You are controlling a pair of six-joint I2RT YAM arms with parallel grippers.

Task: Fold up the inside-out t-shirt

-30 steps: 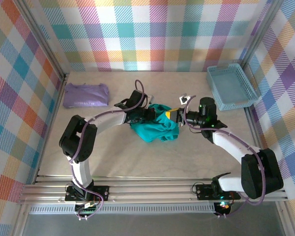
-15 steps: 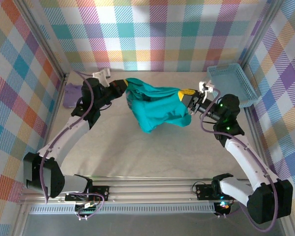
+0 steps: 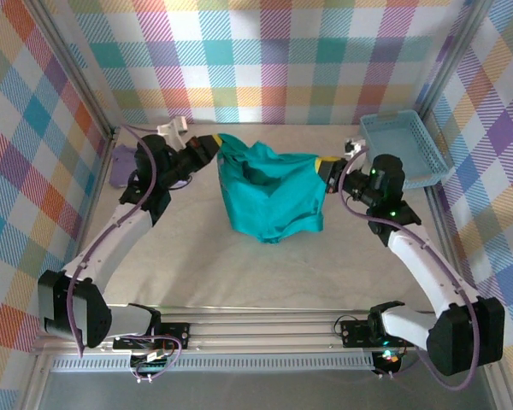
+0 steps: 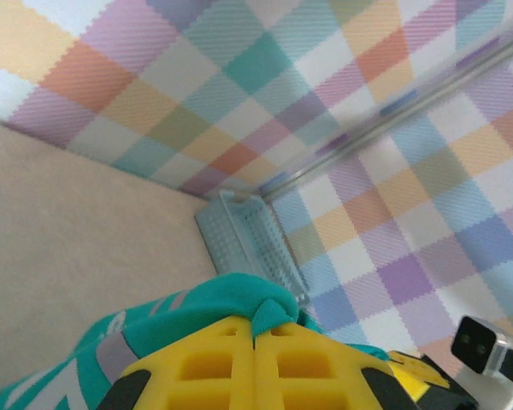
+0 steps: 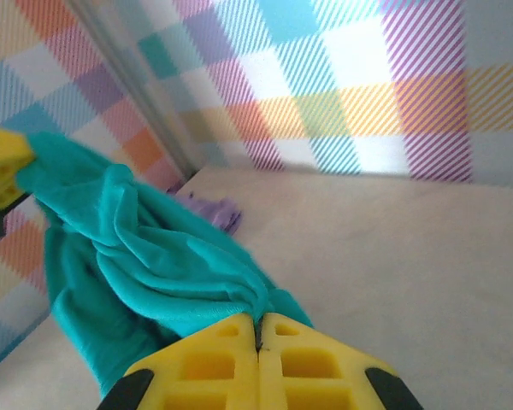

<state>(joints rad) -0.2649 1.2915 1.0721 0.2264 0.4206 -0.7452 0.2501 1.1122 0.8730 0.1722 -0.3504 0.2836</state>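
Note:
The inside-out t-shirt (image 3: 269,195) is teal-green and hangs in the air over the middle of the table, stretched between both arms. My left gripper (image 3: 215,142) is shut on its upper left edge; teal cloth (image 4: 231,303) is pinched between the yellow fingers (image 4: 205,363). My right gripper (image 3: 325,164) is shut on the upper right edge, where a bunched fold (image 5: 179,265) runs into the closed yellow fingers (image 5: 308,359). The shirt sags in loose folds between the two grips, its lower hem near the tabletop.
A light blue plastic basket (image 3: 403,149) stands at the back right, also seen past the shirt as the basket (image 4: 248,243). A lavender folded garment (image 3: 120,164) lies at the back left, partly behind my left arm. Plaid walls close the sides and back.
Both grippers lifted the shirt off the table and moved apart, left arm to the back left, right arm to the right. The shirt now hangs spread wider than half a second ago.

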